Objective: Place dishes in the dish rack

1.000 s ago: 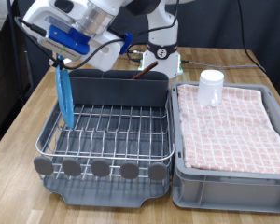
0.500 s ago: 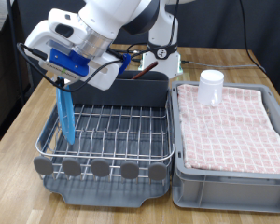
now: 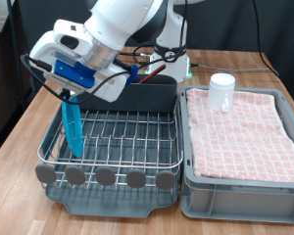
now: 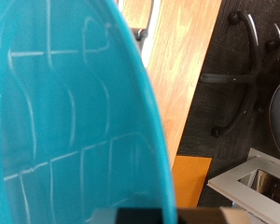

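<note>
My gripper (image 3: 73,90) is shut on the top edge of the light-blue plate (image 3: 73,127) and holds it upright on its edge. The plate's lower edge is down among the wires at the exterior view's left end of the dark grey dish rack (image 3: 118,147). In the wrist view the plate (image 4: 65,121) fills most of the picture and the fingers barely show. The white cup (image 3: 221,92) stands on the pink checked cloth. A thin brown handle (image 3: 153,70), perhaps the spoon, shows above the rack's tall utensil compartment (image 3: 122,95).
The light grey bin (image 3: 235,191) with the pink checked cloth (image 3: 245,132) stands against the rack on the exterior view's right. The rack's round tabs (image 3: 106,177) face the exterior view's bottom. Bare wooden table (image 3: 20,137) lies left of the rack.
My gripper has moved down and towards the exterior view's bottom with the plate, which now sits lower between the rack's wires. The cup has not moved.
</note>
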You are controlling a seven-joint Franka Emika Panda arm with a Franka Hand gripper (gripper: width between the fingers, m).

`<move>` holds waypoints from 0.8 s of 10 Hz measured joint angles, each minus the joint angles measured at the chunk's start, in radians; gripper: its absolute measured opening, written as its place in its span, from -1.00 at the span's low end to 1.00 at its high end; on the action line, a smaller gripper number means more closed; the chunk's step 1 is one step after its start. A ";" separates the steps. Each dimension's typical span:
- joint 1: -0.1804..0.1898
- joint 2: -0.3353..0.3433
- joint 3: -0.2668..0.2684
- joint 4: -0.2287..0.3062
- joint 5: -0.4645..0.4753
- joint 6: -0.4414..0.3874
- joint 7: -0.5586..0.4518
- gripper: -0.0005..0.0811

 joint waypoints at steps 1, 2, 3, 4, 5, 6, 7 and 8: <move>0.000 0.000 0.000 -0.005 -0.001 0.000 0.013 -0.92; 0.001 0.000 0.000 -0.010 -0.002 0.000 0.027 -0.92; 0.001 0.000 0.000 -0.014 -0.002 0.003 0.035 -0.92; 0.001 0.000 0.000 -0.018 -0.002 0.009 0.043 -0.92; 0.001 0.000 -0.001 -0.021 -0.002 0.015 0.047 -0.92; 0.000 0.000 -0.001 -0.022 -0.002 0.017 0.047 -0.58; 0.000 0.000 -0.001 -0.022 0.000 0.018 0.047 -0.18; -0.002 -0.001 0.001 -0.022 0.020 0.023 0.045 -0.18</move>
